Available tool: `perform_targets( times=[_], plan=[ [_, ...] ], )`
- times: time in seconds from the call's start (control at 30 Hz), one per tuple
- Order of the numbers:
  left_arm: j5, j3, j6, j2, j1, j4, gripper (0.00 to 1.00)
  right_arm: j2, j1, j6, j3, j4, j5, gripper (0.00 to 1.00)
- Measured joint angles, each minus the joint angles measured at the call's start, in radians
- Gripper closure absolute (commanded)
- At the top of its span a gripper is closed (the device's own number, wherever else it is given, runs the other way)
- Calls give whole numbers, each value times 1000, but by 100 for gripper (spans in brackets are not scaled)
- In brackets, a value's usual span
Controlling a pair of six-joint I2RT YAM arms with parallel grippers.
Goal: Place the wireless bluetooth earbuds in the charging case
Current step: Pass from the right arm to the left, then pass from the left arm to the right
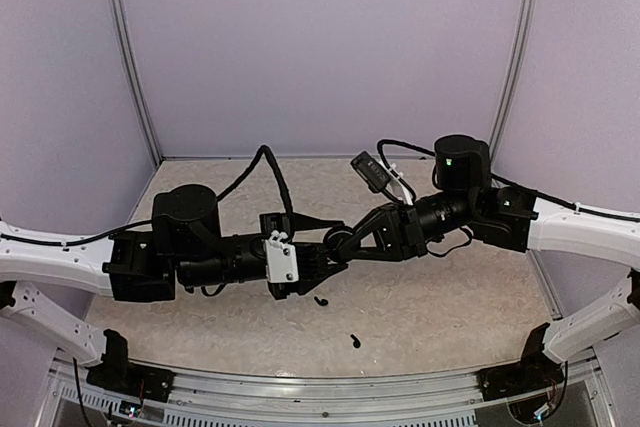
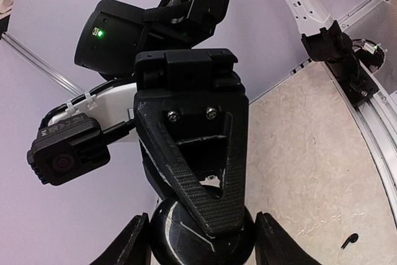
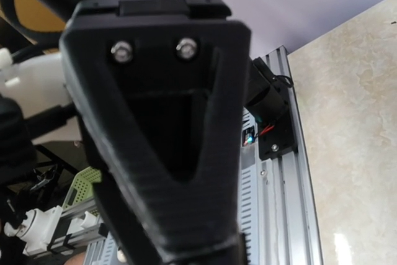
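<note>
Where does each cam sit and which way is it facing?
Top external: above and behind the arm bases, looking down on the table; left arm and right arm show.
Left wrist: faces the right arm; left gripper closes on the charging case, right gripper pinches it.
Right wrist: faces the near-edge rail; one black gripper finger fills most of it.
Shared: top and left wrist both show the right wrist camera and a loose earbud.

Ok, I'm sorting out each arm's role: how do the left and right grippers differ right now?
The left gripper has its jaws spread around the charging case, closing on it; the right gripper is shut on the case. The left gripper's fingers flank the case, while the right gripper's fingers pinch it. Shared: neither carries an earbud; both earbuds lie on the table.
</note>
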Motion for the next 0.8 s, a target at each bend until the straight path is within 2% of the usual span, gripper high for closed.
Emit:
perform_targets(
  times=[0.1,0.17,0.4,0.8],
  plan=[
    [0,0,2,0,2,0,54,0,0,3,-1,0,0,72],
    [2,0,4,0,3,0,58,0,-1,7,-2,1,0,68],
    [43,0,18,-13,22,-24,60,-1,-1,2,-6,1,-6,64],
    [92,0,40,-36,29,-60,61,-1,-1,-2,-8,0,-24,63]
  ],
)
